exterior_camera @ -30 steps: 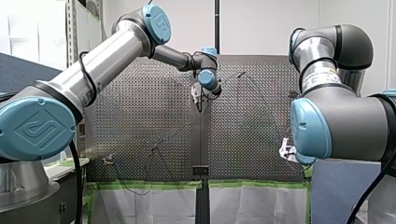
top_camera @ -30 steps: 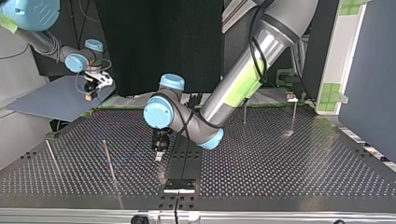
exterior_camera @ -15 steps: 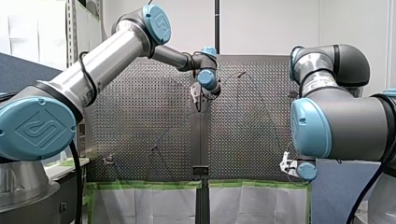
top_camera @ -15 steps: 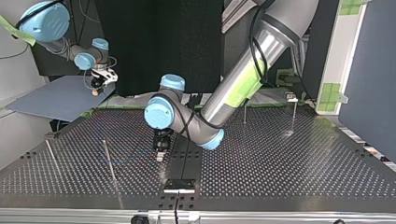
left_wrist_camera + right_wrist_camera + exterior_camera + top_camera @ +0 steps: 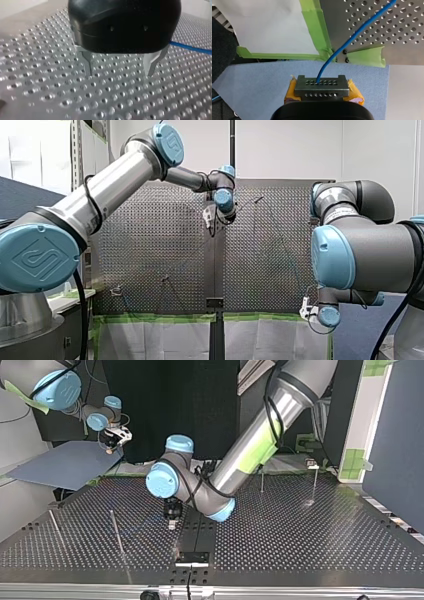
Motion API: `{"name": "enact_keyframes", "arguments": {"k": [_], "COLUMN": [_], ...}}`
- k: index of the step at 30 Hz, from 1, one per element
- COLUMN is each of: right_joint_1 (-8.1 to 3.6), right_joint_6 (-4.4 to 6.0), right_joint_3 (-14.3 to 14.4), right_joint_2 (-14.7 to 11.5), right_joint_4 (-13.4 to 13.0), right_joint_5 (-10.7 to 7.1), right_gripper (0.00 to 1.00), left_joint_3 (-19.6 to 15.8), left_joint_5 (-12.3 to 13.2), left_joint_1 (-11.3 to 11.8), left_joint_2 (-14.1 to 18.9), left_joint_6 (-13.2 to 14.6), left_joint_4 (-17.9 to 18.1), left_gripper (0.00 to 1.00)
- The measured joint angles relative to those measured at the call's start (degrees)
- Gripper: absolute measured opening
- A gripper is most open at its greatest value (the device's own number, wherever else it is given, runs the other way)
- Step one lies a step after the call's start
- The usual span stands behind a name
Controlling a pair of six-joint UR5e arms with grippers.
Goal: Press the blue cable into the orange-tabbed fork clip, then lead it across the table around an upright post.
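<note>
In the right wrist view my right gripper (image 5: 322, 86), with yellow pads (image 5: 354, 93), is shut on the blue cable (image 5: 352, 37). The cable runs from it up over the table's taped corner. The top view shows this gripper (image 5: 111, 446) off the table, past its back left corner. My left gripper (image 5: 120, 72) is black with metal fingers (image 5: 151, 63) and stands open just above the perforated plate, nothing between the fingers. The cable (image 5: 191, 47) passes beside it, clear of the fingers. In the top view it (image 5: 171, 521) hangs near the table's middle. I cannot make out the orange-tabbed clip.
Thin upright posts stand at the top view's left (image 5: 116, 530), far left (image 5: 55, 527) and back right (image 5: 262, 482). A black bracket (image 5: 192, 557) sits at the near edge. Green tape (image 5: 322, 50) lines the table's corner beside a blue sheet (image 5: 262, 82).
My right gripper has carried the cable away from the table, downward in the front view and up and to the right in the top view. My left wrist has turned slightly; its gripper stays in place.
</note>
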Motion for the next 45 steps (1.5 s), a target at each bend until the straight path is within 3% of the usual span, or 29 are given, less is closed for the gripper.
{"name": "enact_keyframes", "arguments": {"k": [10, 29, 45], "right_joint_1": [-0.17, 0.1, 0.28], "right_joint_6": [-0.12, -0.06, -0.06], "right_joint_3": [-0.1, -0.2, -0.1], "right_joint_2": [0.0, 0.0, 0.0], "right_joint_4": [0.2, 0.0, 0.0], "right_joint_5": [0.03, -0.12, -0.31], "right_gripper": [0.0, 0.0, 0.0], "left_joint_3": [1.2, 1.3, 1.3], "left_joint_5": [1.4, 5.8, 6.1], "left_joint_1": [-0.4, 1.3, 2.3], "left_joint_2": [0.0, 0.1, 1.2], "left_joint_6": [-5.1, -14.9, -15.9], "left_joint_4": [-5.3, -15.1, -21.8], "left_gripper": [1.0, 1.0, 1.0]}}
